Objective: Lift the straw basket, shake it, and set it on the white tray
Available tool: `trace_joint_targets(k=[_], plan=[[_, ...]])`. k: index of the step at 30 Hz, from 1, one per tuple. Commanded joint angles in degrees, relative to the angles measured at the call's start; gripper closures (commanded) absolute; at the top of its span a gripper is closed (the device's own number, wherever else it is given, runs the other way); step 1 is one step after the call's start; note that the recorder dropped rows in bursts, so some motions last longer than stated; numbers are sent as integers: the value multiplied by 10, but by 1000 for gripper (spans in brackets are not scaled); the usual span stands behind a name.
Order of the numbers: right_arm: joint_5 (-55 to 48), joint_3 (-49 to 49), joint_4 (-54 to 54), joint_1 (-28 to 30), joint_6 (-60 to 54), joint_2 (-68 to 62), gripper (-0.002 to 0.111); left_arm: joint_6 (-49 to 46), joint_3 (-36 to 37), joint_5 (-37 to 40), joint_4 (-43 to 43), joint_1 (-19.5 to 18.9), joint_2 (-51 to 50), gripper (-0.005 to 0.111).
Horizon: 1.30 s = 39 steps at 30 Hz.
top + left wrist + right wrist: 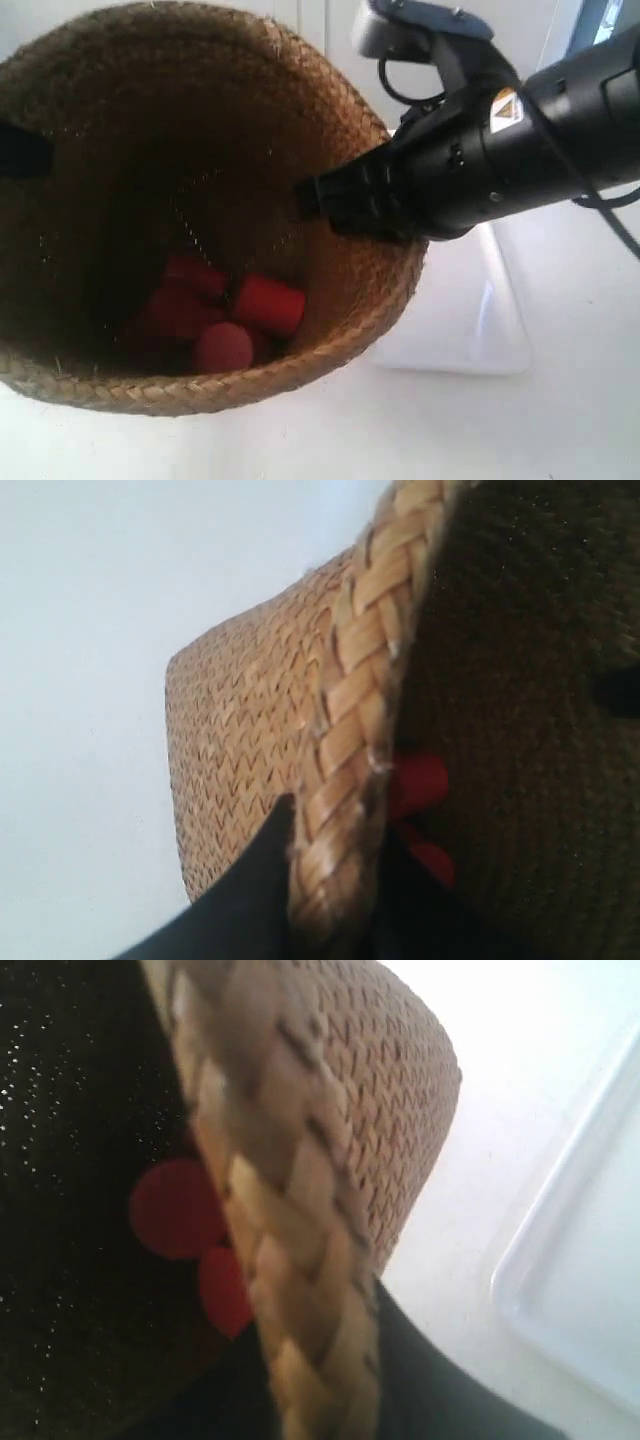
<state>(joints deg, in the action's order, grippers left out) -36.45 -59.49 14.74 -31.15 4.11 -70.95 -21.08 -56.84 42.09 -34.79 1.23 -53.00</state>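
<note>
Big and brown, the straw basket (130, 150) fills most of the exterior view, from the upper left down to the bottom middle. It tips toward the camera, so we can look right into it. Some red blocks (268, 302) lie in a heap at its dark bottom. The basket looks held up off the worktop (500, 430), and it is not on the white tray (470, 320) yet.

The left gripper (330, 890) pinches the braided rim, with one black finger inside the basket and one outside. The right gripper (325, 1380) is closed on the rim the same way, on the far side from the left one. I think a hold on two sides stops the big basket from swinging or spilling when it is shaken.

The tray lies flat at the lower right of the exterior view, just beside the basket and partly hidden behind it. It seems close enough for a short trip over.
</note>
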Motion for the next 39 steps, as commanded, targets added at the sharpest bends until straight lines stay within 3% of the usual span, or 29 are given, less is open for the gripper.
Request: trace_joint_targets(k=[1,9,15,23,30,39], plan=[[18,-5,-30,3,-25,6,108,-1,-9,-5,-23,1,9,107],[-1,-5,-30,7,-25,6,108,-15,-9,-10,-68,1,9,107],[-72,-56,-30,69,-35,5,108,-21,-26,-48,-130,2,-16,107],[-285,-236,-32,174,-89,-58,108,-32,-85,-64,-135,64,-101,107],[-335,-286,-43,219,-95,-93,108,-29,-121,-104,-145,173,-198,107],[-335,-292,-78,287,-120,-93,108,18,-185,-119,-157,189,-270,107]])
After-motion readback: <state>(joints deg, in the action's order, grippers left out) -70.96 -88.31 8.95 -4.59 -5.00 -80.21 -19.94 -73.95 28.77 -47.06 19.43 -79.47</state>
